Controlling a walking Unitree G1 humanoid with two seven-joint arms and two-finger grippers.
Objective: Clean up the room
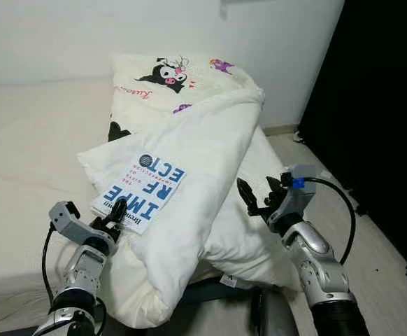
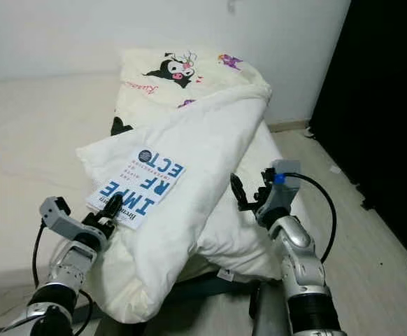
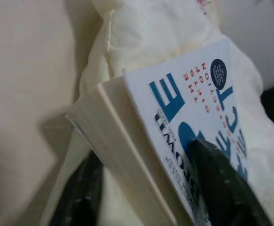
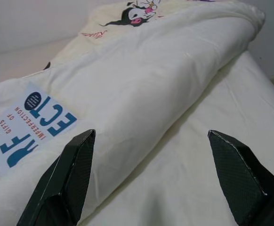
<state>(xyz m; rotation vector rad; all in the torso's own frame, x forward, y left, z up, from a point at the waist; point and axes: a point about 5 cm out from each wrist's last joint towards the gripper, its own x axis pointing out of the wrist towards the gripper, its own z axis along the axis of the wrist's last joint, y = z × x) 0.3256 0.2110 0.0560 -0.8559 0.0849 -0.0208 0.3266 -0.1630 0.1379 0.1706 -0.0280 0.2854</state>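
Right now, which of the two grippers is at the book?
The left gripper: its fingers are open around the edge of the book lying on the duvet. The right gripper hangs open, holding nothing.

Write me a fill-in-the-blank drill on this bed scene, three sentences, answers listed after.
1. The left gripper has its jaws open around the corner of the ____.
2. The book lies on top of the folded cream ____.
3. The right gripper hangs over the comforter with its jaws ____.

Missing words: book; comforter; open
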